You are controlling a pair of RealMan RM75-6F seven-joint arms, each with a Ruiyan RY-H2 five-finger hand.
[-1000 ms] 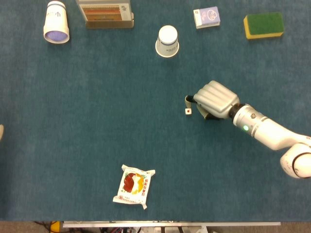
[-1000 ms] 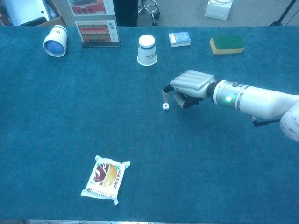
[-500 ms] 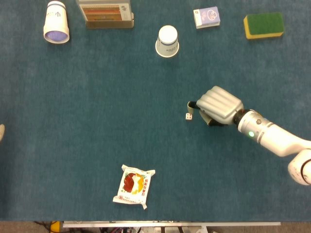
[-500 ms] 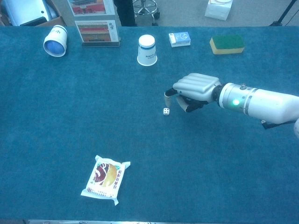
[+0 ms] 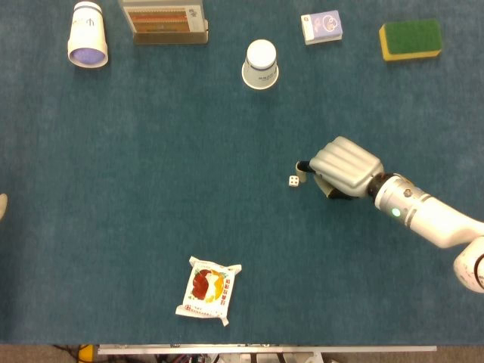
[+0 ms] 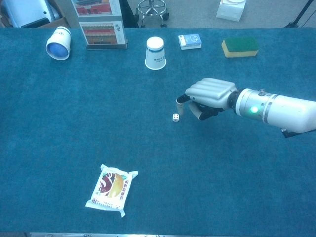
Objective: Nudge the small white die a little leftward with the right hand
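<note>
Right hand [image 5: 344, 167] lies low over the table [image 5: 151, 227], palm down, fingers curled in with nothing held between them; one fingertip points down just right of the small white die [image 5: 293, 180]; the chest view shows a narrow strip of cloth between that fingertip and the die [image 6: 175, 117], so the two stand apart; the same hand [image 6: 210, 95] enters from the right on a white forearm with a green light showing at the wrist. Left hand does not appear in the chest view; only its tip shows at the left edge of the head view.

Small white die sits on the blue cloth near the table's middle, slightly right of centre, resting flat with dark pips visible on top.

Other items observed: upturned white paper cup [image 5: 261, 64] well behind the die; second paper cup [image 5: 87, 35] lying on its side at the far left corner, mouth towards the camera; card stand [image 5: 162, 20] just right of it at the far edge; small box [image 5: 322, 26] with a blue-purple face near the far edge; yellow-and-green sponge [image 5: 410, 38] at the far right corner; snack packet [image 5: 208, 290] lying flat near the front edge, well apart from the die.
</note>
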